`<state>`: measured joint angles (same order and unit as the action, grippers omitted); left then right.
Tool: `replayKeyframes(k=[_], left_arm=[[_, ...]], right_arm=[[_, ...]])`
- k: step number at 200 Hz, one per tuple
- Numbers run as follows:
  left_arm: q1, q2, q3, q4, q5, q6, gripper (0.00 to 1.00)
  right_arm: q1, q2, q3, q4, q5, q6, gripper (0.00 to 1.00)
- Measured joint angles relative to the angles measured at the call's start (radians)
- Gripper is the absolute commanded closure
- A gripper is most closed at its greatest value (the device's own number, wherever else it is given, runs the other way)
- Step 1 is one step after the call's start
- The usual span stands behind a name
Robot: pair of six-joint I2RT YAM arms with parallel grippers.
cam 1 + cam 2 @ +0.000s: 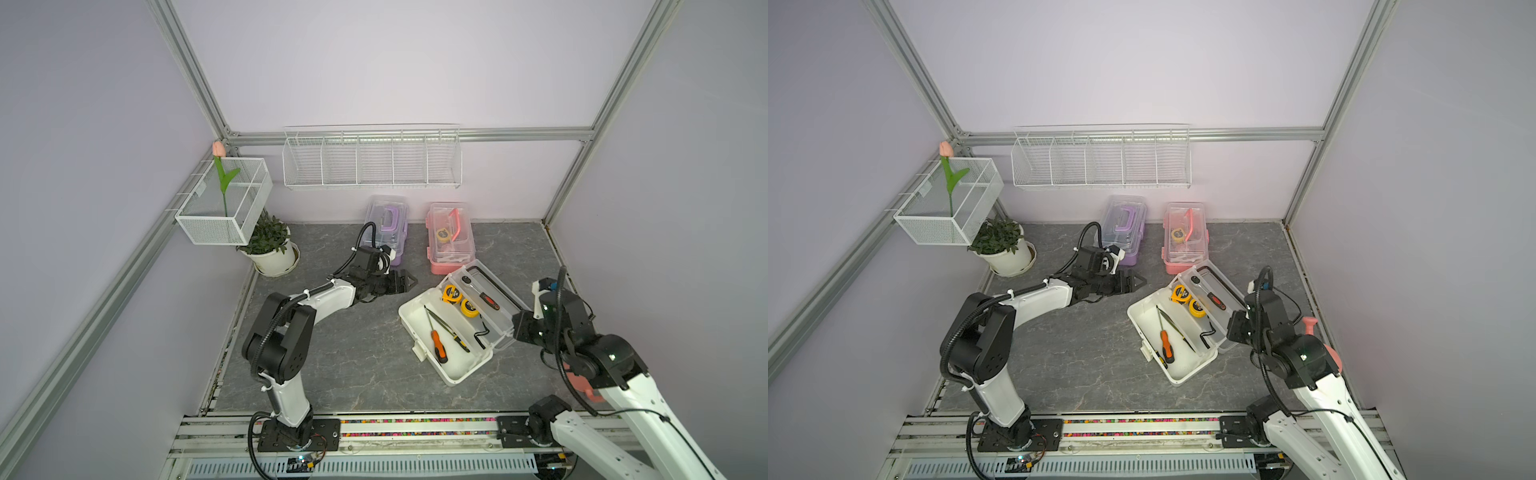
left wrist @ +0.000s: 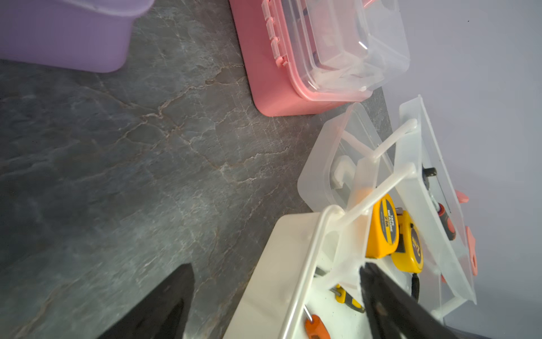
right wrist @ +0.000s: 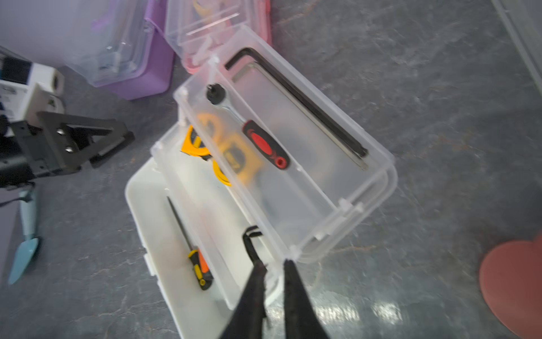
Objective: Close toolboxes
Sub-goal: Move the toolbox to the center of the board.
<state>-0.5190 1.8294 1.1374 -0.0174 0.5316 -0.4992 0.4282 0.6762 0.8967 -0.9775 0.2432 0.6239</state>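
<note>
The white toolbox [image 1: 415, 320] [image 1: 1146, 316] lies open at centre right, with screwdrivers and yellow tape measures inside. Its clear lid [image 1: 505, 332] [image 3: 378, 187] and the clear tray holding a ratchet and a hex key are tilted up. My right gripper [image 1: 516, 328] [image 1: 1231, 330] [image 3: 274, 265] is nearly shut and empty, by the near corner of that lid. My left gripper [image 1: 413, 283] [image 1: 1142, 282] [image 2: 275, 267] is open and empty, just short of the white box's far end. At the back stand the purple toolbox [image 1: 384, 228] [image 2: 64, 35] and the pink toolbox [image 1: 451, 239] [image 2: 272, 82], lids down.
A potted plant [image 1: 270, 243] and a wire basket with a tulip [image 1: 224, 203] fill the back left corner. A long wire rack [image 1: 372, 160] hangs on the back wall. A pink watering can [image 1: 1329, 349] sits behind my right arm. A light blue trowel [image 3: 25, 249] lies under my left arm.
</note>
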Motion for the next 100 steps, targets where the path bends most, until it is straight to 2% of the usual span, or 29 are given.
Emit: replayKeyframes(k=[22, 32, 46, 67, 83, 100], left_arm=[[-0.011, 0.074, 0.084, 0.012, 0.023, -0.008, 0.12], [-0.017, 0.108, 0.131, 0.012, 0.035, -0.011, 0.16], [-0.023, 0.152, 0.187, 0.013, 0.051, -0.015, 0.31], [-0.030, 0.205, 0.240, 0.001, 0.069, -0.018, 0.74], [-0.037, 0.235, 0.268, -0.033, 0.065, -0.007, 0.87], [-0.048, 0.260, 0.296, -0.073, 0.057, 0.016, 0.93]], right_arm=[[-0.009, -0.084, -0.071, -0.069, 0.053, 0.040, 0.93], [-0.015, -0.089, -0.106, -0.073, 0.062, 0.050, 0.93], [-0.025, -0.069, -0.151, -0.061, 0.065, 0.058, 0.93], [-0.060, -0.018, -0.202, 0.023, 0.052, 0.056, 0.91], [-0.116, 0.034, -0.220, 0.107, 0.024, 0.040, 0.91], [-0.189, 0.094, -0.230, 0.206, -0.014, 0.013, 0.90]])
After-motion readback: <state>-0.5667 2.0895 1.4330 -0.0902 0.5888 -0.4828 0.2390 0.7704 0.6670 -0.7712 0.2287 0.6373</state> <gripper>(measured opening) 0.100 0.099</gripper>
